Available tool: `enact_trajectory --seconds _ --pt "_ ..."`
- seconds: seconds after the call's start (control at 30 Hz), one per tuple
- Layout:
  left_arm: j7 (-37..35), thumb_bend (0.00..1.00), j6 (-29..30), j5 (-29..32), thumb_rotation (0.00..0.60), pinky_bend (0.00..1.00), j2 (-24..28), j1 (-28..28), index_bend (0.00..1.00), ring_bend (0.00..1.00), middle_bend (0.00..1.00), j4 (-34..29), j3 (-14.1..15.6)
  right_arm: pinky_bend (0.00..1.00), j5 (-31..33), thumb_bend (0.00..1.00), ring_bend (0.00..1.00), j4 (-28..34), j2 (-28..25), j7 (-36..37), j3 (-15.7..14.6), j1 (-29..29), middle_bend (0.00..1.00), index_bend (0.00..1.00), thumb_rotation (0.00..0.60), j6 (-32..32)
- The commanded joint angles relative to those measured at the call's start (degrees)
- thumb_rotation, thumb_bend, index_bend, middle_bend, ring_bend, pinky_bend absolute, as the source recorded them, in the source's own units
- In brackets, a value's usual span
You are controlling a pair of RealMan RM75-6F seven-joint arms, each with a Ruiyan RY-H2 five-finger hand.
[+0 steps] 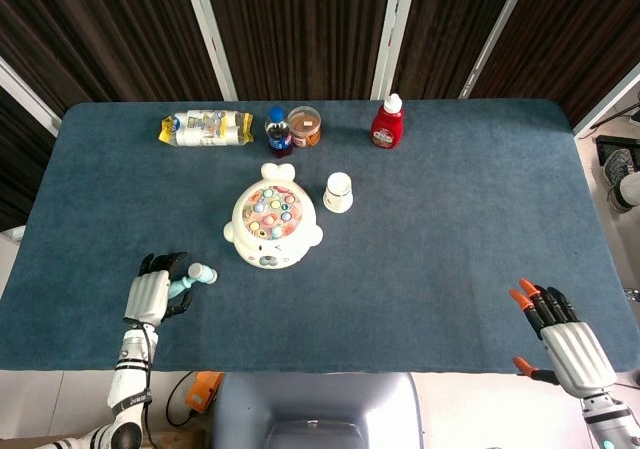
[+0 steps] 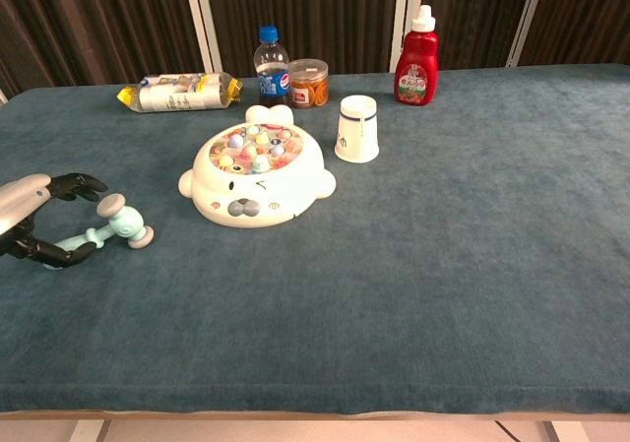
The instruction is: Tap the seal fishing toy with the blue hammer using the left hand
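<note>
The pale blue hammer [image 1: 194, 279] [image 2: 110, 227] lies on the blue cloth, left of the white seal fishing toy [image 1: 272, 229] [image 2: 256, 175]. My left hand [image 1: 155, 291] [image 2: 37, 221] is over the hammer's handle end, with fingers curved above and thumb below it, not closed on it. The handle's tip is hidden by the hand in the head view. My right hand [image 1: 560, 341] is open at the table's near right edge, far from both objects; the chest view does not show it.
Along the back stand a yellow snack pack [image 1: 206, 127], a cola bottle [image 1: 279, 132], a brown jar [image 1: 304, 126] and a red ketchup bottle [image 1: 386, 122]. A white paper cup [image 1: 338, 192] stands just right of the seal toy.
</note>
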State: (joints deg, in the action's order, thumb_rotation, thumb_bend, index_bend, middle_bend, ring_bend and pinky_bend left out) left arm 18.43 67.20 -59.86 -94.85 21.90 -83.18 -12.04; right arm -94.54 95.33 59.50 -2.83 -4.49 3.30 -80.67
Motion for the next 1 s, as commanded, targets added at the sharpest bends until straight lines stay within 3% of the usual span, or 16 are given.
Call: enact_trajectory --seconds 0.03,0.4,1.0 --pt "0.88 0.37 0.05 0.57 0.600 0.06 -1.13 0.78 0.19 0.14 0.19 0.87 -0.44 0.00 0.01 0.34 0.00 -0.03 -0.12 0.24 0.03 -0.03 0.00 0.00 0.600 -0.15" --pt "4.23 0.39 -0.60 3.60 0.600 0.08 -3.44 2.50 0.30 0.24 0.31 3.07 -0.79 0.00 -0.24 0.34 0.00 -0.17 -0.40 0.93 -0.06 -0.04 0.00 0.00 0.600 -0.41" --pt "5.38 0.46 -0.68 5.26 0.600 0.08 -4.42 4.04 0.36 0.31 0.38 4.18 -1.26 0.00 0.00 0.34 0.00 -0.16 -0.46 0.98 0.00 -0.03 0.00 0.00 0.600 -0.40"
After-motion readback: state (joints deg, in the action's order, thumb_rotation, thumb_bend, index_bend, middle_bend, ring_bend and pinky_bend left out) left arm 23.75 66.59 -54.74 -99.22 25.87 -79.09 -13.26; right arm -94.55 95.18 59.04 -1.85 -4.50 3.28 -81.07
